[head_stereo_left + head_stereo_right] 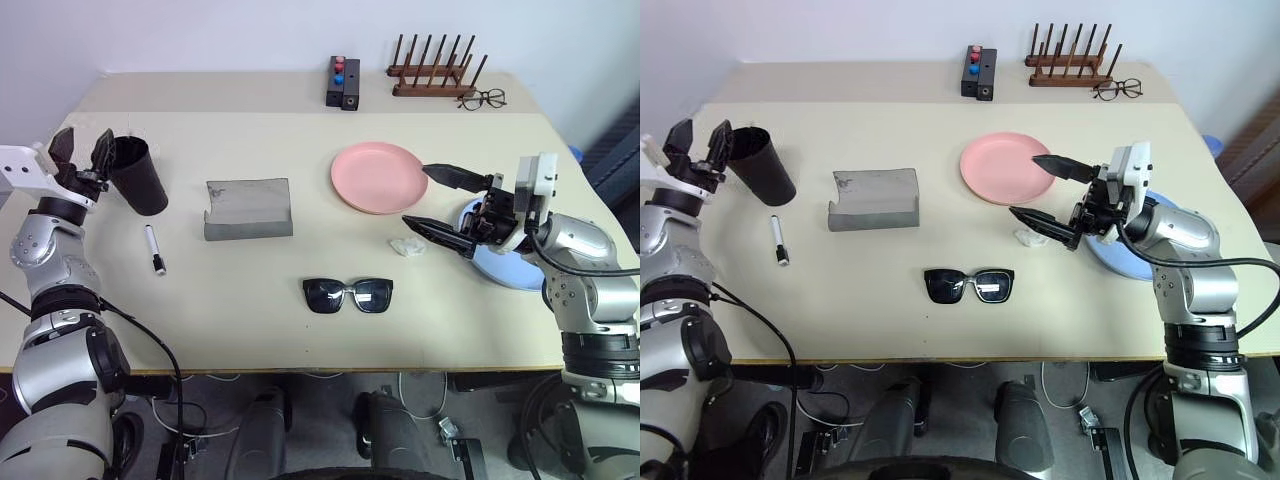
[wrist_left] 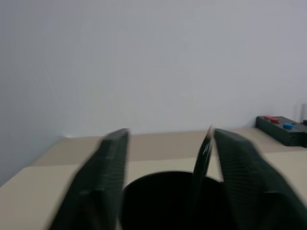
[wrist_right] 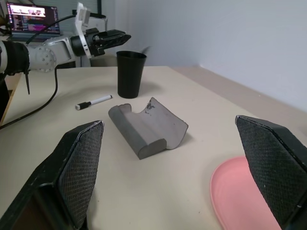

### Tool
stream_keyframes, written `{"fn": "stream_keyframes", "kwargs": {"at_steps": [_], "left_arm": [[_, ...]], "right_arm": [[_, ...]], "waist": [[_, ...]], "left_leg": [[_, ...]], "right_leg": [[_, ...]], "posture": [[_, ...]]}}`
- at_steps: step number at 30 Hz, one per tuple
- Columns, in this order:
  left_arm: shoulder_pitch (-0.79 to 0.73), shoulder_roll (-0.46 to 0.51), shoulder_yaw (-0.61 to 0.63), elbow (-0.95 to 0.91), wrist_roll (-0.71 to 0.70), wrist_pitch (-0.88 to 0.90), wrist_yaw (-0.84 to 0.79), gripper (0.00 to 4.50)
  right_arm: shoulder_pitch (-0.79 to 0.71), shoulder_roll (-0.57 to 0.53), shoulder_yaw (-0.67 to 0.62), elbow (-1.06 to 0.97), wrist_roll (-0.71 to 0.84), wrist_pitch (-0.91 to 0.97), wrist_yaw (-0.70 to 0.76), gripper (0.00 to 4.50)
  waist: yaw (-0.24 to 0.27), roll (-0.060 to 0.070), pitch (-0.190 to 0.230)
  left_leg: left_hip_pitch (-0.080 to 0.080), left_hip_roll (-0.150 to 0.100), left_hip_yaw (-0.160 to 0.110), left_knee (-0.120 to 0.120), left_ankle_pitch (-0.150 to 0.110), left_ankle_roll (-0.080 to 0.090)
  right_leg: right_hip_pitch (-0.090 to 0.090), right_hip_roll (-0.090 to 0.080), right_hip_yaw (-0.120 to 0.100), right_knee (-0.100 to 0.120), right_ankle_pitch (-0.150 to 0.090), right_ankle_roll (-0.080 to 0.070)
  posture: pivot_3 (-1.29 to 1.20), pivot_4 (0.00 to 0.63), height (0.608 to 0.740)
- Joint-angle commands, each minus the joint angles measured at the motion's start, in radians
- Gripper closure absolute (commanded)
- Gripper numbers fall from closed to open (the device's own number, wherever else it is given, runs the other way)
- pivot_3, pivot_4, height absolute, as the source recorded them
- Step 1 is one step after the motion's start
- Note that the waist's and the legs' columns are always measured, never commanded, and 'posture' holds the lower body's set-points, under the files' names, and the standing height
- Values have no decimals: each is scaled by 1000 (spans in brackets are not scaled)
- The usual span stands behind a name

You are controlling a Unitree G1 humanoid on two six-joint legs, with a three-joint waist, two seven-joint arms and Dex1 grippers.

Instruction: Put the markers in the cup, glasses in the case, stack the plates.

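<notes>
Both grippers, left point(image 1: 85, 148) above the cup point(image 1: 138, 176) and right point(image 1: 445, 200), are held open and empty, while marker point(image 1: 153, 248), glasses point(image 1: 348, 294) and plates are left unsorted.

Bright, even indoor light falls across the pale tabletop point(image 1: 300, 300), with no glare or hot spots. Shadows are soft and short: a faint one hugs the grey case point(image 1: 249, 209), and another sits under the sunglasses point(image 1: 348, 295). The head views are crisp from edge to edge. The left wrist view is blurred only up close; the left hand's fingers point(image 2: 100, 187) are smeared, the dark cup's rim fairly clear. In the right wrist view the near fingers point(image 3: 79, 172) look soft, and a screen point(image 3: 31, 10) glows at the back.
</notes>
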Motion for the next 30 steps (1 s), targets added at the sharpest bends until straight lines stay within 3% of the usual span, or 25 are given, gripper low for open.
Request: {"fn": "stream_keyframes", "kwargs": {"at_steps": [1, 10, 13, 15, 18, 21, 26, 30], "left_arm": [[-10, 18, 22, -25, -16, -14, -2, 73], [8, 25, 22, -121, -47, 74, -10, 73], [52, 58, 4, -252, -80, 316, -8, 73], [141, 119, -29, -483, -108, 600, 24, 73], [237, 192, 16, -766, -245, 1000, 114, 73], [305, 235, 49, -950, -331, 1285, 204, 73], [406, 230, 86, -1215, -393, 1546, 344, 73], [406, 92, 150, -1286, -364, 1612, 559, 73]], "right_arm": [[-30, -8, -5, -43, 14, 11, -14, 0], [-17, -18, -16, -31, 16, 1, 0, 0], [1, -24, -23, -19, 11, -14, 15, 0], [11, -29, -28, -10, 13, -23, 31, 0], [14, -28, -28, 6, 13, -36, 45, 0], [-1, -20, -20, 27, 8, -43, 49, 0], [-31, -9, -1, 43, 5, -44, 50, 0], [-39, -2, 9, 45, 2, -44, 46, 0]], "waist": [[0, 0, 0], [0, 0, 0], [-2, 0, 0], [-7, 0, 0], [-9, -1, 0], [-2, -1, 0], [0, 0, 0], [-1, -1, 0]], "left_leg": [[0, 0, 0, 0, 0, 0], [0, 0, 0, 0, 0, 0], [0, 0, 0, 0, 0, 0], [0, 0, 0, 0, 0, 0], [0, 0, 0, -1, 0, 0], [1, 0, -1, 0, 0, 0], [0, 0, 0, 0, -1, -1], [1, 0, 0, 0, 0, 0]], "right_leg": [[0, 0, 0, 0, 0, 0], [0, 0, 0, 0, 0, 0], [0, 0, 0, 0, 0, 0], [0, 0, 0, 0, 0, 0], [-1, 0, 2, 0, 0, 0], [0, 1, 2, 0, 0, 0], [0, 0, 3, -1, -2, -4], [0, 1, 3, 0, -1, -3]], "posture": [[0, 150, 740], [0, 150, 740], [0, 150, 740], [0, 150, 740], [0, 150, 740], [0, 150, 740], [0, 150, 740], [0, 150, 740]]}}
